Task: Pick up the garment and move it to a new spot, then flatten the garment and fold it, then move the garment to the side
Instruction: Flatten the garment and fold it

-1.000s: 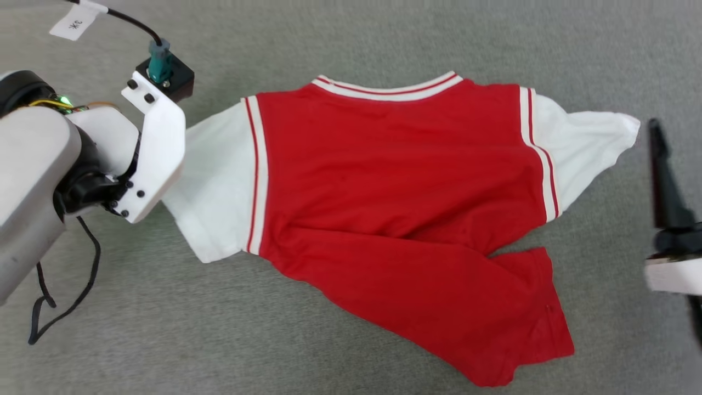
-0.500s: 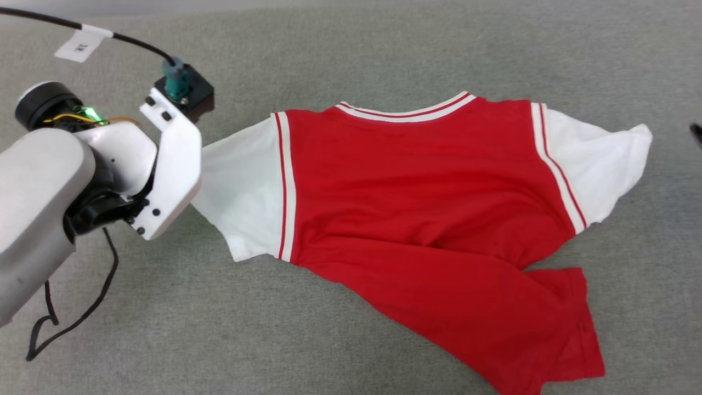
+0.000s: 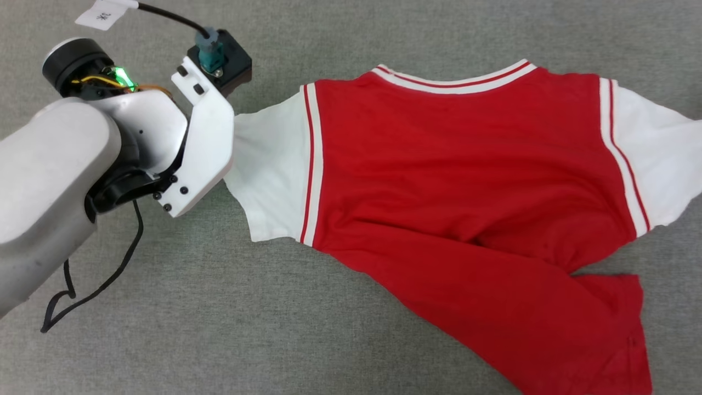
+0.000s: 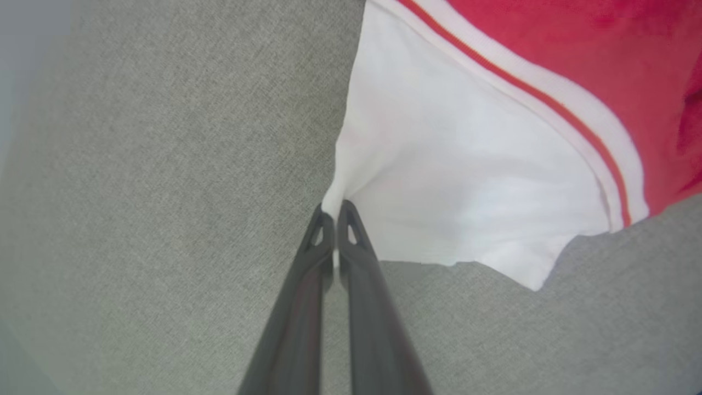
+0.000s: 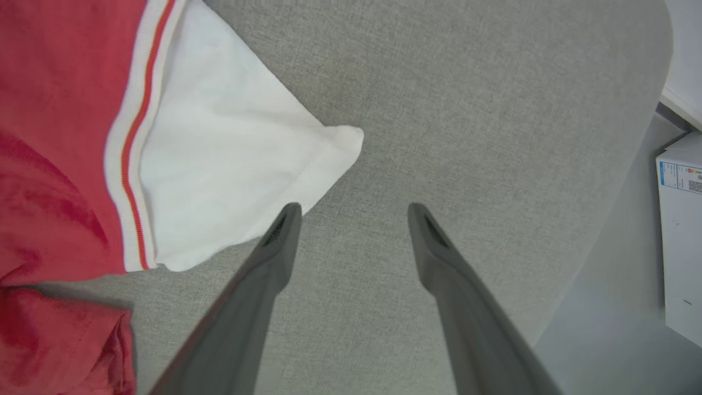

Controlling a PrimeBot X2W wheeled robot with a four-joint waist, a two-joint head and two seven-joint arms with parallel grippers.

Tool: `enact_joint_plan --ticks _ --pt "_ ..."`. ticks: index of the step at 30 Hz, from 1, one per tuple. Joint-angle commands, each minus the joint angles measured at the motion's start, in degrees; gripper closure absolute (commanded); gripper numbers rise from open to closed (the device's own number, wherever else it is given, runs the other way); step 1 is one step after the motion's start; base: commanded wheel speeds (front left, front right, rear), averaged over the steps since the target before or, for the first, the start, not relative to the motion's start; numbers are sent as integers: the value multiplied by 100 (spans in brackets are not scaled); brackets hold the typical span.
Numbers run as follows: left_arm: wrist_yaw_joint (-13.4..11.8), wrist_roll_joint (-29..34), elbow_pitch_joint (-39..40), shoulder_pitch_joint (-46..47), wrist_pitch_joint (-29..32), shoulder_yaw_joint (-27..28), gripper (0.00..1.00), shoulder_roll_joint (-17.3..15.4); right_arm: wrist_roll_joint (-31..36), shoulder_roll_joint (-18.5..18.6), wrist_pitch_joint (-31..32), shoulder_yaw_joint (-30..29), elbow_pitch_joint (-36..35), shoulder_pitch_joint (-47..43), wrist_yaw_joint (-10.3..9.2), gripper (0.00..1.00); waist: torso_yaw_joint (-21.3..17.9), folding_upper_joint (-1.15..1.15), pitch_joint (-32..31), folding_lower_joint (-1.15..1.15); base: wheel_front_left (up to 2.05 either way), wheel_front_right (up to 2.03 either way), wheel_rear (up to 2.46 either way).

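The garment [image 3: 455,164] lies spread on the grey surface with its plain red side up, white sleeves out to both sides and the lower hem rumpled at the lower right. In the left wrist view my left gripper [image 4: 333,216] is shut on the edge of the white left sleeve [image 4: 466,164]. In the head view its fingers are hidden under the white wrist bracket [image 3: 203,148]. My right gripper [image 5: 354,211] stands open over bare grey surface, with its left finger [image 5: 279,236] just off the tip of the other white sleeve [image 5: 219,148].
A white box [image 5: 680,230] stands past the rounded edge of the grey surface [image 5: 630,137] on the right. A black cable [image 3: 93,285] loops below my left arm, and a paper tag [image 3: 104,13] hangs on the cable above it.
The head camera has moved: the garment and my left arm sit further right in the picture, and the right sleeve now runs off its edge. The left gripper stays at the left sleeve.
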State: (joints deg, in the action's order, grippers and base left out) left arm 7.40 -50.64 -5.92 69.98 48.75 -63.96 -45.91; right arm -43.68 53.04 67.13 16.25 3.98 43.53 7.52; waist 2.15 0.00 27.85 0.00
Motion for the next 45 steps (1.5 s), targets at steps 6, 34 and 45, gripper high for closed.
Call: enact_joint_plan --ticks 6,34,45 --pt "-3 39 37 253 -154 -99 100 75 243 -366 135 -155 512 123 -5 0 224 0 332 0 0 0 0" --pt "-3 -83 -365 106 -1345 -394 100 8 253 -426 -2077 509 30 -191 -5 100 -13 0 -957 0 0 0 0" --pt "-111 298 -539 628 -2294 -113 100 213 503 -108 -3038 498 -243 511 -5 100 -18 0 -1597 0 0 0 0"
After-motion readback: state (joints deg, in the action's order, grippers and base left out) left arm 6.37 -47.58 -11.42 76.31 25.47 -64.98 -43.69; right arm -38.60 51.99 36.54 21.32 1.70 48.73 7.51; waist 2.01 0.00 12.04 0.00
